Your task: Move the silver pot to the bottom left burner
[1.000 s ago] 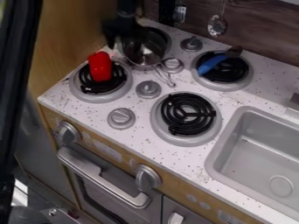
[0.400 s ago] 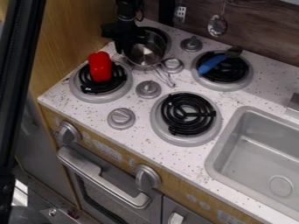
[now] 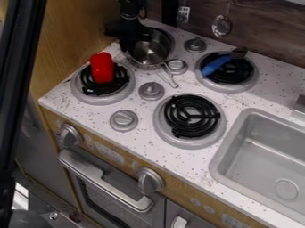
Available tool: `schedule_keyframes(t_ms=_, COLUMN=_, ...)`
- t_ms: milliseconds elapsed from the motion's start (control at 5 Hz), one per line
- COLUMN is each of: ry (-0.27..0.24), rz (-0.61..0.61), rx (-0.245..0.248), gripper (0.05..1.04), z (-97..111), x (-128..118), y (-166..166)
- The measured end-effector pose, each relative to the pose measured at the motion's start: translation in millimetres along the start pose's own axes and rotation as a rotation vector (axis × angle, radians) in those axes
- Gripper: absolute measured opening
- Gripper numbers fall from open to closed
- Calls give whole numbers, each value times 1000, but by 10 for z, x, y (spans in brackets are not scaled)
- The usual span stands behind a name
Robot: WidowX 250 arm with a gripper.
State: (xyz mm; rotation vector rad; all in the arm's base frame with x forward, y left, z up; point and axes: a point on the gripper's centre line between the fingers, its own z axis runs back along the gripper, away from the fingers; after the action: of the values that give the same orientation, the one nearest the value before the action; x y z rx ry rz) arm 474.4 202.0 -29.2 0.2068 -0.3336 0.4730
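So, the whole move's left: round silver metal pot (image 3: pixel 150 52) is near the speckled white stovetop's (image 3: pixel 89 115) back-left corner, can't tell if the black gripper (image 3: pixel 127 42) is pinching it.

A shiny, open silver pot (image 3: pixel 150 53) was at the stove's back left, near the round, black-coiled bottom left burner (image 3: pixel 121 80)

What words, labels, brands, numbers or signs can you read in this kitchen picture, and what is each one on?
None can be read.
Pale patch between the two big knobs on the wooden front panel: possibly a printed label, too small to read.
Pale patch at that panel's lower right end: likewise too small to read.
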Motion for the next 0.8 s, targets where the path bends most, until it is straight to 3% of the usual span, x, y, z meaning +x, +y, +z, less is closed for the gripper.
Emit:
schedule_keyframes(t_ms=200, ry=-66, rz=-23, rx=-41, gripper=73, z=278, x=143, y=-240)
schedule_keyframes(t_ms=400, ry=-128, rz=-110, rx=-83, gripper=65, z=723, x=49, y=-676)
schedule_keyframes(t_ms=600, ry=-128, rz=-95, rx=-100, gripper=65, z=1061, x=-271, y=-728)
schedule_keyframes(t_ms=800, ry=-67, rz=-71, rx=-90, gripper=65, z=1318, x=-646, y=-625)
